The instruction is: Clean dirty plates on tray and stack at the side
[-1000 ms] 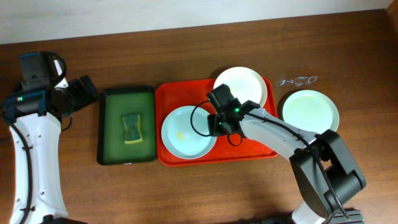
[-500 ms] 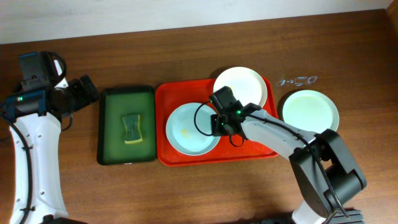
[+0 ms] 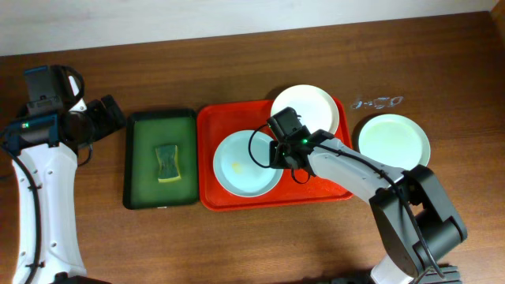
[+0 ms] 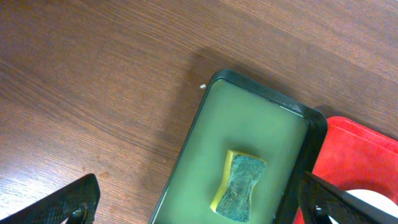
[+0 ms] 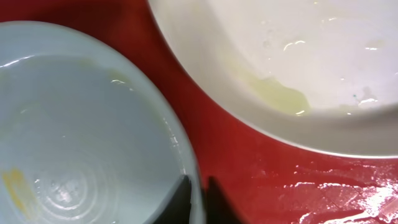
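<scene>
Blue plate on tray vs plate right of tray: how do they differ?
The tray plate lies on the tray; the side plate lies on the table. The tray plate has a yellowish smear; the side plate shows none. The right end effector pinches the tray plate's rim; the side plate is untouched. Both round, shallow, similar size.

robot test bench, lab or demo room by the look of it, not a working kitchen. dark wood-grain table (image 3: 237, 244) set against a pale wall (image 3: 158, 20). left arm (image 3: 43, 197) and right arm (image 3: 355, 170) stand at the table's near edge. dish props laid out neatly: red tray (image 3: 207, 118) with mint plate (image 3: 241, 167) and cream plate (image 3: 308, 106), green tray (image 3: 150, 134) with sponge (image 3: 166, 162).
</scene>
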{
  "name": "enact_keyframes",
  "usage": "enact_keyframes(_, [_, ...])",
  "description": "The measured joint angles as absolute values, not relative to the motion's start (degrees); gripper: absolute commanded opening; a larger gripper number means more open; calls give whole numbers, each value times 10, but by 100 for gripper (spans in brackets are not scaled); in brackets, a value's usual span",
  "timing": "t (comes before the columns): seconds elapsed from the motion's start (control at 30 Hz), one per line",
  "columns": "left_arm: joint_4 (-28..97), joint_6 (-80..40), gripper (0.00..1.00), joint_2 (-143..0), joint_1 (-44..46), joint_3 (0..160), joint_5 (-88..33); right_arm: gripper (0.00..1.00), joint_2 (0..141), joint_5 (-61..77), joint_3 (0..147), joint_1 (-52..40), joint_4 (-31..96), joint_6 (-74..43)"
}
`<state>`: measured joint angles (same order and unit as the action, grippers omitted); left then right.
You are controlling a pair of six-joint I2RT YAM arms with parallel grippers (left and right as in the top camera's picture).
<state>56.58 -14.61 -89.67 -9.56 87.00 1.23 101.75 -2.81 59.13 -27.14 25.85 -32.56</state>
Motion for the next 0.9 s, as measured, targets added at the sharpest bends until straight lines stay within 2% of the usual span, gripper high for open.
enact_keyframes(0.17, [566, -146, 99, -897, -96, 870, 12, 4, 1017, -30, 597, -271, 293, -323])
enact_keyframes(0.23, [566, -146, 99, -897, -96, 870, 13, 32, 1013, -30, 598, -271, 308, -323])
enact_keyframes(0.27, [566, -146, 99, -897, -96, 870, 13, 36, 1011, -31, 598, -271, 310, -322])
enact_keyframes(0.3, [566, -146, 99, -897, -96, 870, 12, 35, 1009, -32, 598, -271, 311, -322])
enact_keyframes(0.33, [566, -146, 99, -897, -96, 870, 12, 29, 1009, -32, 598, -271, 310, -322])
enact_keyframes(0.37, [566, -146, 99, -897, -96, 870, 12, 27, 1009, -32, 598, -271, 311, -319])
enact_keyframes(0.53, [566, -146, 99, -897, -96, 870, 12, 20, 1011, -32, 598, -271, 308, -318])
enact_keyframes(0.73, [566, -146, 99, -897, -96, 870, 12, 16, 1014, -32, 598, -271, 300, -316])
enact_keyframes(0.9, [566, -146, 99, -897, -96, 870, 12, 16, 1015, -32, 596, -271, 297, -317])
